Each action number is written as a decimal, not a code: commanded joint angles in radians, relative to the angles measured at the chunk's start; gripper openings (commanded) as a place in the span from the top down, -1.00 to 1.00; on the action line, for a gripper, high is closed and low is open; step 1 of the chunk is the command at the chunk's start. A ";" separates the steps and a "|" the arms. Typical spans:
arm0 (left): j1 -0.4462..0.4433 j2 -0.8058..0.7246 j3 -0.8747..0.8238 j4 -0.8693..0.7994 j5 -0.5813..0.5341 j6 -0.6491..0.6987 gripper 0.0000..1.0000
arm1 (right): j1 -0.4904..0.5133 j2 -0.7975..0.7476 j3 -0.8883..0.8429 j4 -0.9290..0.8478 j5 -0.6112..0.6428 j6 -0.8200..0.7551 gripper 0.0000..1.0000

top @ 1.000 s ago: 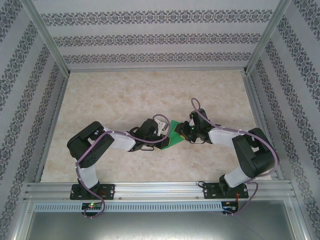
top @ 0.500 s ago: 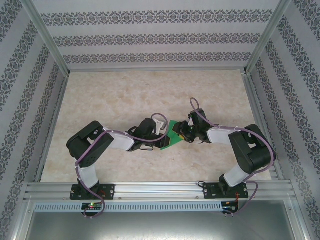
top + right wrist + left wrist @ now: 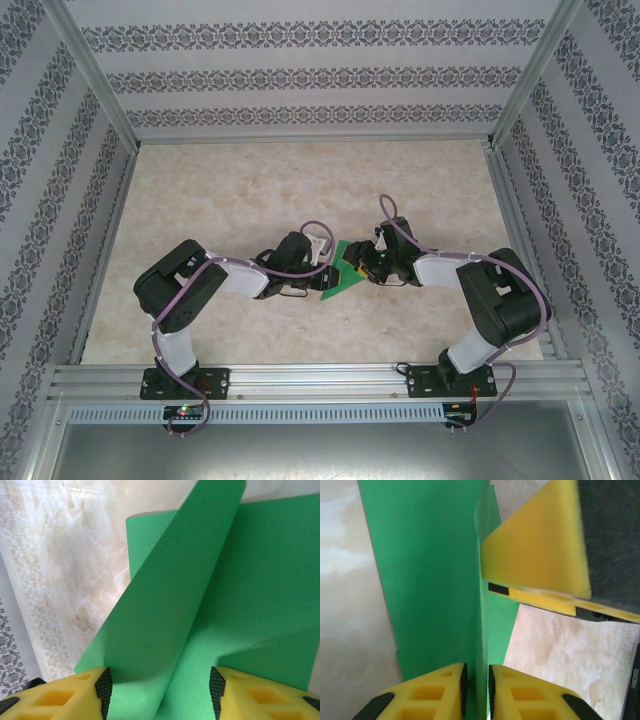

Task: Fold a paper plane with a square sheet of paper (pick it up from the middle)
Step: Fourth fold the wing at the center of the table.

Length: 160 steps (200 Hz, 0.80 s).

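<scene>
The square sheet of paper (image 3: 345, 268), bright green and partly folded, lies mid-table between both arms. My left gripper (image 3: 332, 262) reaches it from the left. In the left wrist view an upright fold of the paper (image 3: 430, 580) runs between the left gripper's (image 3: 476, 690) jaws, which stand narrowly apart with a slim gap on the left side. My right gripper (image 3: 363, 262) comes in from the right. Its jaws (image 3: 160, 692) are wide open over the paper (image 3: 250, 580), with a raised flap between them. One right finger (image 3: 535, 555) shows close by in the left wrist view.
The marble-patterned table (image 3: 250, 190) stretches bare behind and to both sides of the paper. Patterned walls and aluminium posts close it in. A metal rail (image 3: 320, 378) holding both arm bases runs along the near edge.
The right gripper has opened wider and moved slightly left over the paper. The left jaws have eased apart a little around the fold. The paper's outline has shifted slightly.
</scene>
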<state>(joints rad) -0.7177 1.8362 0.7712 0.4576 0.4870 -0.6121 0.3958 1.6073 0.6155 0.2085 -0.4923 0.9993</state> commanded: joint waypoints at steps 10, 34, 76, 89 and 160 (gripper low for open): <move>0.017 0.012 0.017 0.020 0.042 -0.021 0.57 | 0.015 0.050 0.007 -0.039 0.014 -0.014 -0.13; 0.020 0.017 0.024 0.026 0.063 -0.028 0.54 | 0.020 0.068 0.018 -0.056 0.022 -0.016 -0.14; 0.036 -0.015 0.016 -0.012 0.051 -0.028 0.43 | 0.024 0.069 0.030 -0.103 0.051 -0.021 -0.14; 0.045 -0.047 -0.001 -0.027 0.039 -0.025 0.37 | 0.026 0.065 0.033 -0.120 0.063 -0.026 -0.14; 0.050 -0.191 -0.044 -0.138 -0.044 -0.065 0.24 | 0.047 0.080 0.069 -0.204 0.122 -0.047 -0.16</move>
<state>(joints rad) -0.6785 1.6611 0.7387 0.3759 0.4625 -0.6415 0.4286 1.6424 0.6861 0.1318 -0.4458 0.9867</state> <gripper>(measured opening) 0.385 0.573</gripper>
